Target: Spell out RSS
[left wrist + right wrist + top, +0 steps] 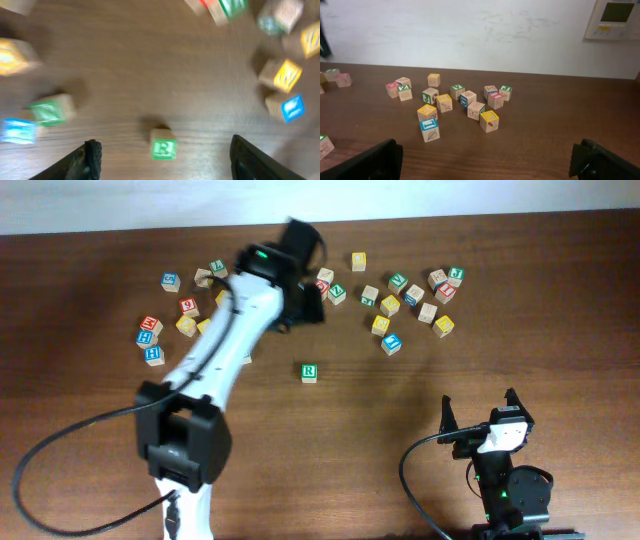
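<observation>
Spread wide and closed on nothing: the dark fingers (90,160) of the left gripper (164,142), framing the green R cube (163,148) on the wood below, with neither pad touching it. Seen from overhead, that cube set alone on a bare stretch of table (420,390), well apart from the scattered clusters on either side, probably to open the word with room beside it for two more letters. Likewise gaping and empty at the near edge, the right gripper (487,162), apparently parked out of the working arm's way. Further out, amid the mixed blocks, several yellow-faced cubes (390,305), lettering too small to read from above, so no telling the S pair from the rest. By this reckoning, one letter down, two yet to fetch, and a careful read of faces needed before any pick.
</observation>
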Motion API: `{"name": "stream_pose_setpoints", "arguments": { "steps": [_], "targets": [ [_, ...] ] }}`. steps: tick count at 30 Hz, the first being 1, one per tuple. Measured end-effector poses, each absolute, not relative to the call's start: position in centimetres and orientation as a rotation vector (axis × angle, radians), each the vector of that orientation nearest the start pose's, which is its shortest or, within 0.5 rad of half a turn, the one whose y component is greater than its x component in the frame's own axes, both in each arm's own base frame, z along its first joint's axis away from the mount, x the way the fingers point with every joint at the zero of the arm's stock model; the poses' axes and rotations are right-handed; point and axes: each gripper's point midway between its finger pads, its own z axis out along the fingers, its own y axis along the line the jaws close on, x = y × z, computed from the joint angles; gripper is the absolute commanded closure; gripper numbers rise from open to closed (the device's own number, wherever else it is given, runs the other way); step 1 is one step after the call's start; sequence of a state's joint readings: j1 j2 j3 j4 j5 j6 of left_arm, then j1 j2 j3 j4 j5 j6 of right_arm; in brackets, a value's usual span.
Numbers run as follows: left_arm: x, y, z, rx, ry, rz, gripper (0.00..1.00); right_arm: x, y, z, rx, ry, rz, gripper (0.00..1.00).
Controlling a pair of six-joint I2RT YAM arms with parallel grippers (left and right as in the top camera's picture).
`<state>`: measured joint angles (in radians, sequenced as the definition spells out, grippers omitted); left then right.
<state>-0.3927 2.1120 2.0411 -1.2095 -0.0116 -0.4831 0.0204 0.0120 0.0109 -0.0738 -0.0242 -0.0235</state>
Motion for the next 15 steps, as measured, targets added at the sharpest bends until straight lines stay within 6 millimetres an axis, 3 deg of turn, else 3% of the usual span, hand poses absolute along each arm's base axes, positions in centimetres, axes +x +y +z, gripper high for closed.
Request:
{"name": "stream_pose_setpoints", "arguments": {
  "steps": [3, 7, 11, 15],
  "targets": [
    [45.2, -11.7, 16.8, -0.332, 2.836, -0.141, 0.21, 24.6, 0.9, 15.8, -0.055, 1.645, 0.017, 0.02],
    [45.1, -3.2, 16.8, -0.637, 2.83, -0.083, 0.18, 24.6, 0.9, 15.8, -0.055, 1.645, 0.018, 0.02],
    [44.9, 2.2, 16.1, -0.829, 2.796, -0.057, 0.2, 24.6, 0.9, 15.8, -0.055, 1.645, 0.018, 0.02],
    [44.9, 5.0, 15.4, -0.923, 2.76, -0.05, 0.27, 24.6, 0.9, 15.8, -0.055, 1.645, 0.017, 0.02]
  ]
}}
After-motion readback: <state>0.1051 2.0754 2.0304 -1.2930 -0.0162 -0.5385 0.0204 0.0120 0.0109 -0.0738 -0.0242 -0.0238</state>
